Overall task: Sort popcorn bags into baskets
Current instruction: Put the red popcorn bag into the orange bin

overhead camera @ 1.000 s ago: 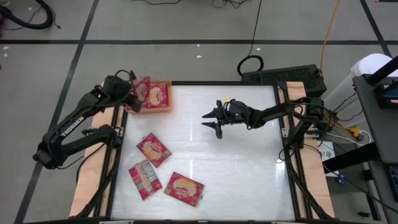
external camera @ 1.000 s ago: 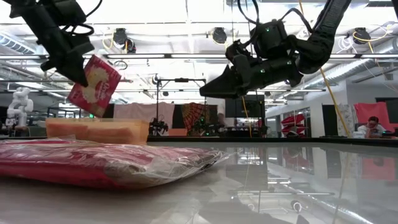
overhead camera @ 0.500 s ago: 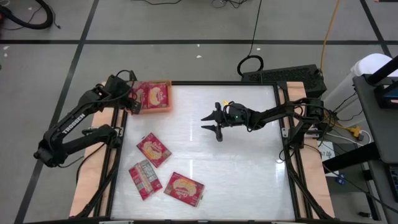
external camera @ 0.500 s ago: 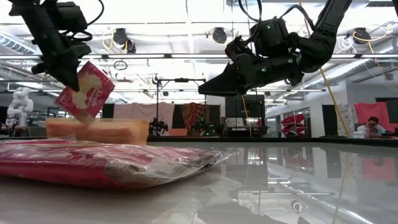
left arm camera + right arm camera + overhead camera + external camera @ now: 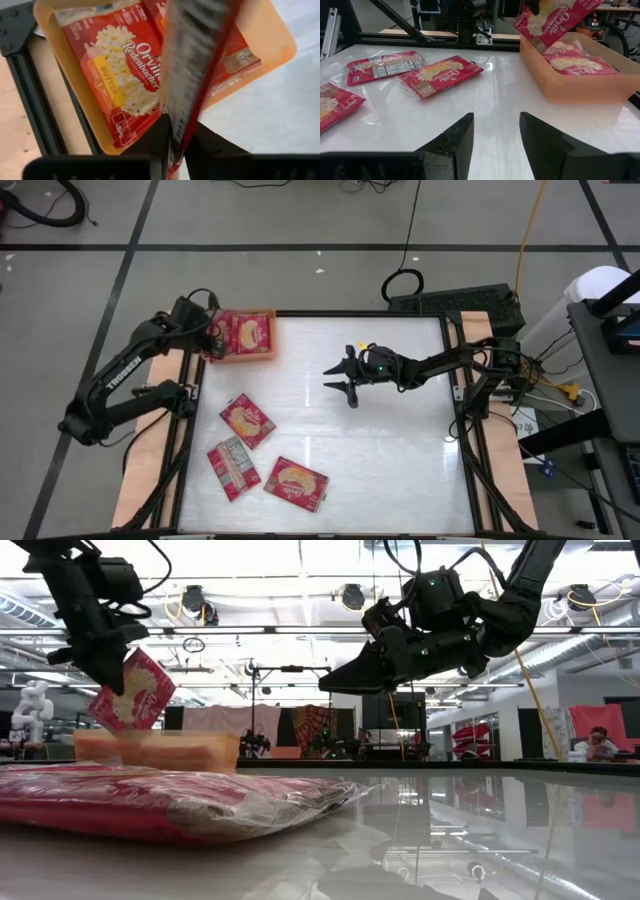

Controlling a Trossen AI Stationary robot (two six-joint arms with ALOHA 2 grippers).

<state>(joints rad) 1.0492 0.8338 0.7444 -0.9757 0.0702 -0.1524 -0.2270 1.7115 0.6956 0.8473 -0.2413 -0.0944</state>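
Observation:
My left gripper hangs over the left part of the orange tray, shut on a red popcorn bag. The bag hangs tilted above the tray. Two more bags lie flat inside the tray. Three bags lie flat on the table: one mid-left, one showing its pale label panel, one nearest the near edge. My right gripper hovers open above the table's middle, touching nothing. My left gripper pinches the bag's upper edge between its two fingers, coming from above and slanting down. The wrist view shows the bag edge-on between them. The bag hangs below the fingers, tilted, with its lower end down at the tray's rim.
Light wooden boards and black frame rails run along the table's left and right sides. Between my right gripper and the tray the white tabletop is bare. Cables and a black case lie on the floor beyond the far edge.
My left gripper has carried the held bag a little toward the table's left edge and slightly down, ending over the tray's left part; it has stayed shut on the bag. My right arm has kept still.

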